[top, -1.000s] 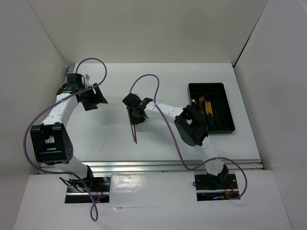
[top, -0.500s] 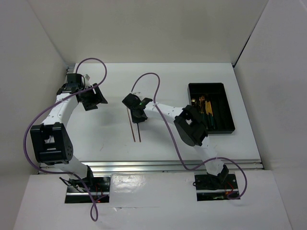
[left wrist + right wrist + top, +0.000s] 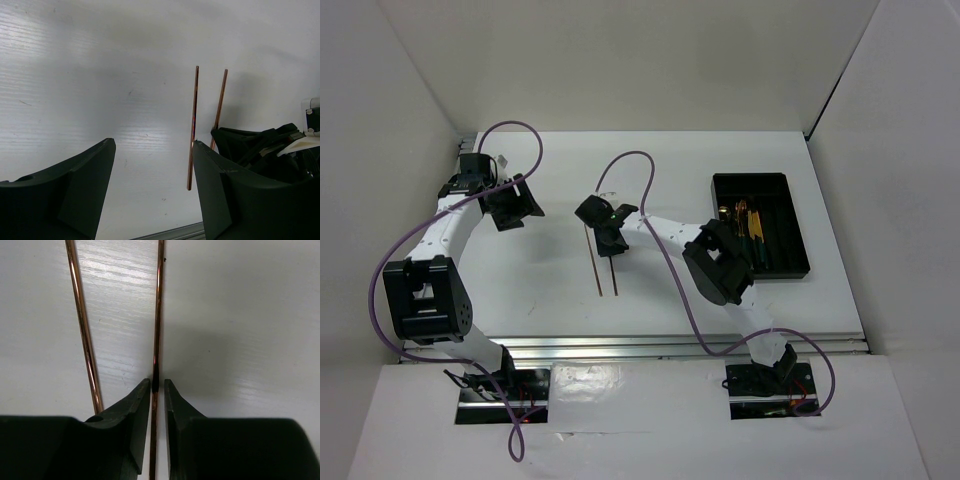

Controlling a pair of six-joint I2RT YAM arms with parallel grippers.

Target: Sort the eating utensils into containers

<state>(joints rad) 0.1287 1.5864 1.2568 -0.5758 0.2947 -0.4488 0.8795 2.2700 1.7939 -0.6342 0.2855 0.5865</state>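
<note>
Two thin brown chopsticks (image 3: 592, 262) (image 3: 611, 272) lie side by side on the white table, a small gap between them. My right gripper (image 3: 608, 240) sits low over their far ends. In the right wrist view its jaws (image 3: 156, 382) straddle one chopstick (image 3: 158, 315), narrowly open, with a sliver of table showing beside the stick. The other chopstick (image 3: 82, 330) lies just outside the left finger. My left gripper (image 3: 518, 212) hovers at the left, open and empty (image 3: 154, 145). The black tray (image 3: 750, 177) at the right holds gold-headed utensils with teal handles (image 3: 745, 225).
White walls enclose the table on the left, back and right. A metal rail (image 3: 680, 347) runs along the near edge. Purple cables (image 3: 650, 170) loop above both arms. The right arm's elbow (image 3: 718, 265) sits beside the tray's left side.
The chopsticks, side by side and close together a second ago, now lie parallel and apart. The right gripper's jaws have narrowed around one of them. The left arm has not moved.
</note>
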